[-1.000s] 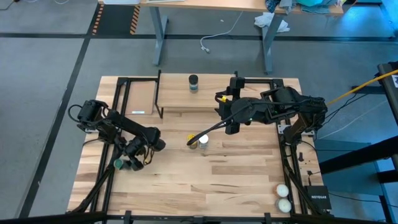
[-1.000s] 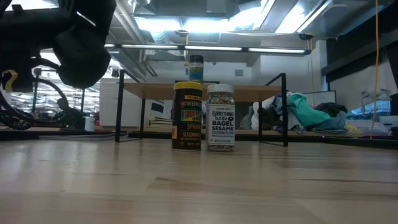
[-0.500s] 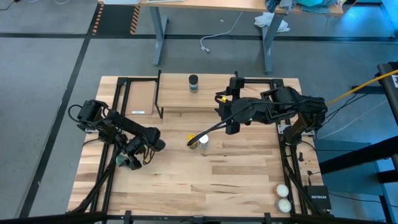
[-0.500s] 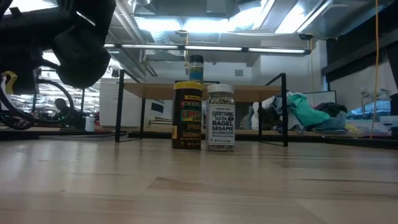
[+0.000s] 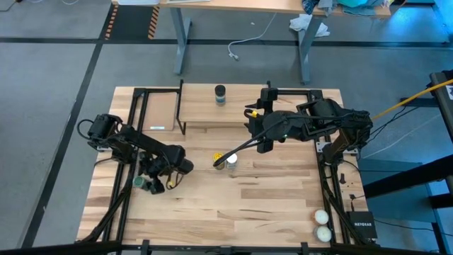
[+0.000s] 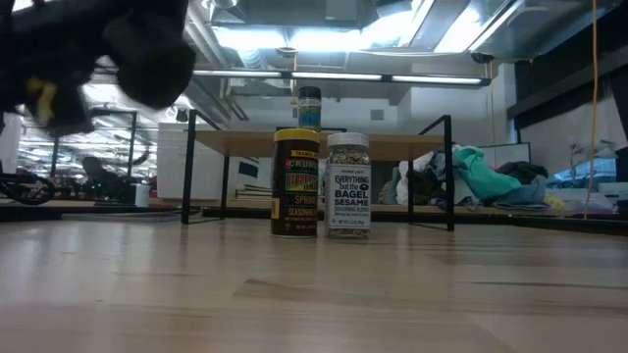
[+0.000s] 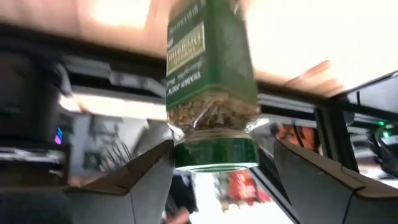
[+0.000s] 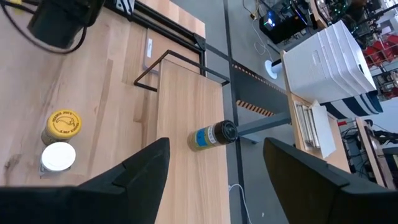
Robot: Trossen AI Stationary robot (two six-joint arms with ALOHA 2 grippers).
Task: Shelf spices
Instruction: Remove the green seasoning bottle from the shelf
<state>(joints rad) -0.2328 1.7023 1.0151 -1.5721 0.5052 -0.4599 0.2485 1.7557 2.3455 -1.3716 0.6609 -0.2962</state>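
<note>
We see the left gripper (image 5: 148, 185) low over the left part of the bench (image 5: 248, 212), with the green-lidded jar (image 5: 139, 183) at its tip. In the left wrist view that jar (image 7: 211, 93) sits between the two dark fingers (image 7: 130, 186), and a gap shows on each side of its lid, so the gripper is spread and not clamping the jar. We cannot tell whether the jar rests on the bench or touches a finger.

The right gripper (image 5: 263, 127) hangs above the right end of the shelf (image 5: 205, 117), its fingers (image 8: 134, 177) parted and grasping nothing.

On the shelf the black-lidded jar (image 5: 220, 94) stands upright near the middle of the board; the low view shows it (image 6: 309, 106) behind and above the other two. In front of the shelf, near the middle of the bench, the yellow-lidded jar (image 5: 219, 160) and the white-lidded jar (image 5: 231, 161) stand upright just beside each other. Two whitish balls (image 5: 322, 224) lie at the near right corner of the bench.
</note>
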